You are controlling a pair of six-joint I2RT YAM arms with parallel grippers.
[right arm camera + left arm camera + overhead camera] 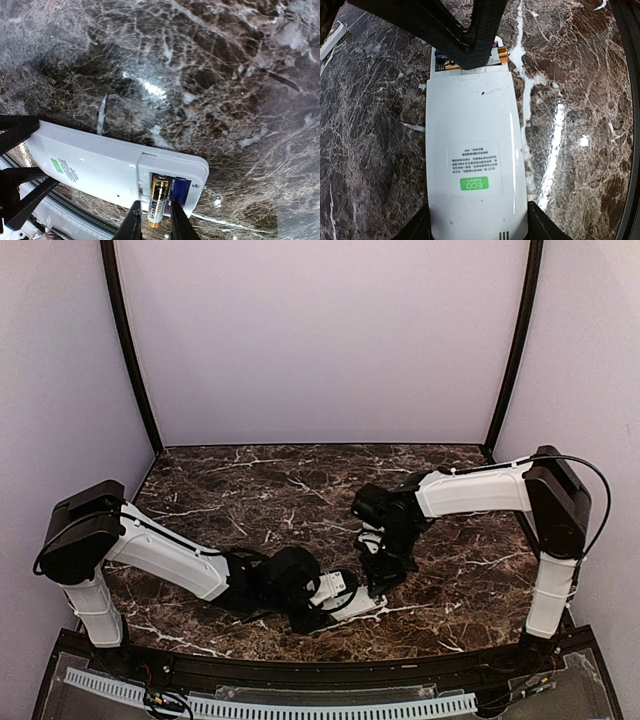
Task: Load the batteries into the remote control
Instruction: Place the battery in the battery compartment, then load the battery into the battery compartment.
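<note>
Remote control (475, 150): there is one, a flat white handset lying face down near the front edge of the dark marble table (300, 480), between the two arms. Its plain back is up. That back carries one pale label (472, 167) with small print and a green patch reading ECO, plus three short slots at the near end.

At the far end one battery compartment (177, 187) stands open with no cover on it. One battery (159, 199) shows clearly. It is gold and dark, and it rests slanted in the compartment, with its gold tip sticking out past the remote's edge. Beside it in the compartment sits a blue-purple shape; I cannot tell whether that is a second battery.

There are two grippers, and both are busy. The left gripper (479, 229) has its fingers spread to the handset's width and pressed against its two long sides at the near end, so it holds the remote flat on the table. The right gripper (156, 225) comes in from the far end with its fingers drawn almost together, flanking the protruding tip of the battery but not pinching it.

One small white strip (331, 42) lies on the table well off to the side of the remote, cut by the edge of the left wrist view.
</note>
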